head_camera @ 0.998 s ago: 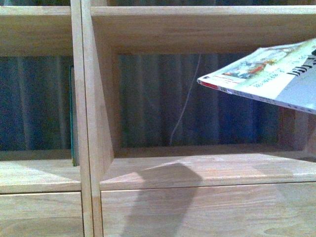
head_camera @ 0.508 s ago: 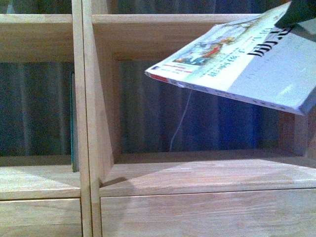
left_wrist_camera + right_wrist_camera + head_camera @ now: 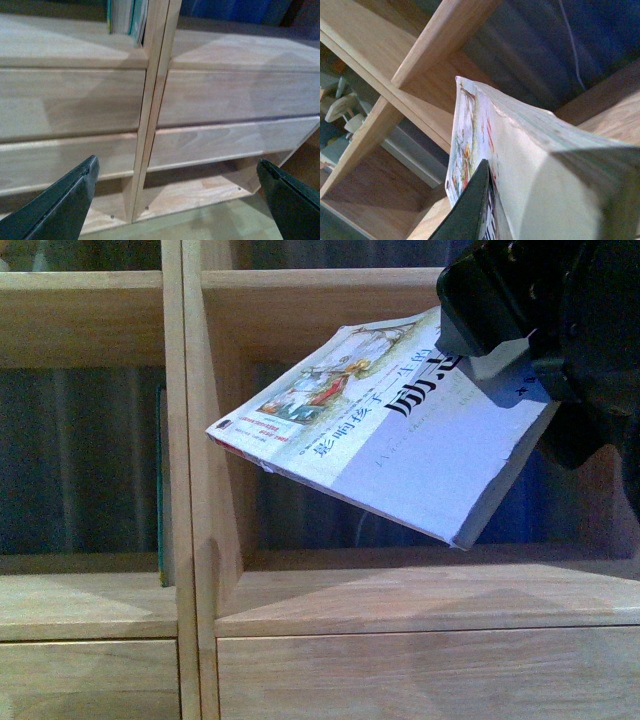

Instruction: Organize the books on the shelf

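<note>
The shelf is pale, smooth-grained wood with square edges, and plain drawer fronts sit below. Its left compartment holds thin green-edged volumes standing upright against the divider. The left gripper faces the drawers, its dark fingers spread wide and empty. At the right compartment's opening the book, a glossy paperback, hangs tilted with its spine toward 8 o'clock. The right gripper, black and reaching in from 2 o'clock, pinches the book's corner there.

Open room low in the right compartment of the shelf, under the tilted book. Blocked higher up by book and right gripper. In the left compartment, upright books against the divider.
</note>
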{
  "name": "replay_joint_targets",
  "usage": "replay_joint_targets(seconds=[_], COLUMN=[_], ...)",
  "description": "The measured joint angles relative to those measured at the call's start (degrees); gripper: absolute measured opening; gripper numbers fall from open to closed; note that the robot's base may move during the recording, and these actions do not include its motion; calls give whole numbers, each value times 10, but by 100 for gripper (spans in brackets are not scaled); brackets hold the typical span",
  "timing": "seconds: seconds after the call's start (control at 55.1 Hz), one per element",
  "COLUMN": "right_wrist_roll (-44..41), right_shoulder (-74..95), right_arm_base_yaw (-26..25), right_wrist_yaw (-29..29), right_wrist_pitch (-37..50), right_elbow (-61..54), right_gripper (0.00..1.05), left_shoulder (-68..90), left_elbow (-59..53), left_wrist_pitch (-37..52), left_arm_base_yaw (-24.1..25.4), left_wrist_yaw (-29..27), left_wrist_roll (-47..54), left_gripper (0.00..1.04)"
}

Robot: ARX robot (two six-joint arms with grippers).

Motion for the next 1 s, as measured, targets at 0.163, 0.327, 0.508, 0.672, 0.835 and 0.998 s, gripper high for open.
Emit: replay_joint_targets(seconds=[0.163,0.327,0.508,0.672,0.835,0.998], right_wrist_roll=[0,5,27,41,53,84], right_shoulder=[23,39,57,66,70,78], right_arm_base_yaw=[-1,-1,-2,-3,-18,-45], right_wrist_yaw=[-14,-36,-56,-71,-86,-96], right_wrist_pitch=[7,10,10,9,4,-5], right_elbow=[19,45,77,95,98,98], right_gripper=[16,16,16,16,16,16], left_shoulder=[106,162,207,228,234,234], left_elbow=[83,141,170,174,175,175], left_wrist_pitch=[24,15,45,149,245,298], left_arm_base_yaw=[-26,-51,-80,-103,-109,-105], left_wrist_yaw=[-5,34,103,129,153,174], left_wrist_roll=[-38,-105,-226,-320,-384,-416], left_gripper=[97,97,97,97,97,97])
